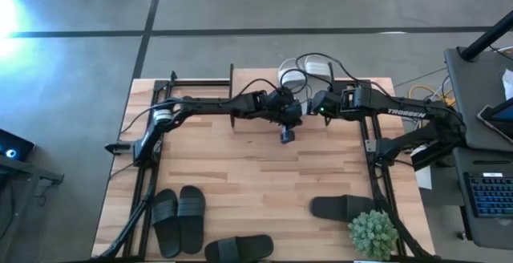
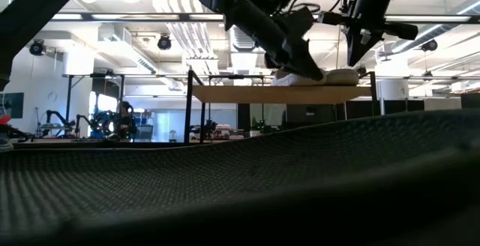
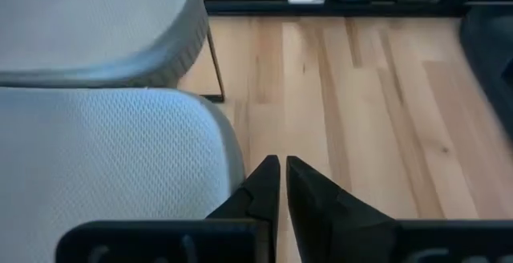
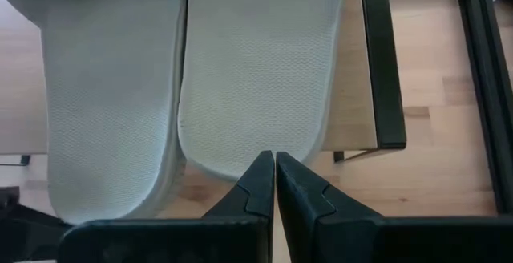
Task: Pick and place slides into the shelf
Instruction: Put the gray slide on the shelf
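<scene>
Two white slides point(image 1: 303, 70) lie side by side on the shelf's top plank point(image 2: 247, 94) at the table's far middle. In the right wrist view their ends point(image 4: 240, 78) reach out past the plank's edge. Both arms meet over the shelf. My left gripper point(image 3: 282, 167) is shut, its tips beside the rim of one white slide point(image 3: 104, 175). My right gripper point(image 4: 275, 160) is shut at the end of the other white slide. Several black slides lie flat near the table's near edge: a pair point(image 1: 178, 219), one point(image 1: 239, 248) and one point(image 1: 343, 208). My left gripper's shut fingers point(image 3: 264, 179) stand beside the white slide's side rim point(image 3: 231, 155), slanting down from above; I cannot tell whether they touch it. My right gripper's shut fingers point(image 4: 260, 175) are at the white slide's end point(image 4: 240, 167), over the plank's edge; I cannot tell whether they touch it.
A green potted plant point(image 1: 373, 232) stands at the near right corner, next to the single black slide. Black frame rails point(image 1: 377, 159) run along both sides of the table. Cables loop above the shelf point(image 1: 321, 58). Bare wood point(image 1: 264, 175) spans the table's middle.
</scene>
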`<move>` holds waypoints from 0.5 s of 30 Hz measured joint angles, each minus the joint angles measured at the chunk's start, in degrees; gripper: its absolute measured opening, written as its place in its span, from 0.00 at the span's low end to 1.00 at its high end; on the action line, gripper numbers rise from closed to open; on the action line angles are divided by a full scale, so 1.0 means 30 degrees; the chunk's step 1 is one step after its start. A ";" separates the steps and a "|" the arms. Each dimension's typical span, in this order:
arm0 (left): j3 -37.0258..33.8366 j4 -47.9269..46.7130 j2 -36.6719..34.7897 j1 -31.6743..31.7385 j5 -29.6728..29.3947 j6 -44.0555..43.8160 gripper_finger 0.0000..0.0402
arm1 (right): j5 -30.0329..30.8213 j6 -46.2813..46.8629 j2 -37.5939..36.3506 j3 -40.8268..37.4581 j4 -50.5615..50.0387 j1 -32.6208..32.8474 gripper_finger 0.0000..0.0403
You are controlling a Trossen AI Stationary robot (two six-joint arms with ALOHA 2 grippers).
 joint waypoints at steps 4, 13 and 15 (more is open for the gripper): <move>0.0021 0.0184 0.0073 0.0296 -0.0176 0.0006 0.03 | -0.0095 -0.0098 0.0000 0.0007 0.0000 0.0000 0.02; 0.0021 0.0431 -0.0016 0.0715 -0.1054 -0.0002 0.03 | -0.0134 -0.0366 0.0000 0.0022 -0.0015 0.0000 0.02; 0.0021 0.0276 -0.0087 0.0728 -0.0199 -0.0015 0.03 | -0.0134 -0.0465 0.0000 0.0022 -0.0007 0.0000 0.02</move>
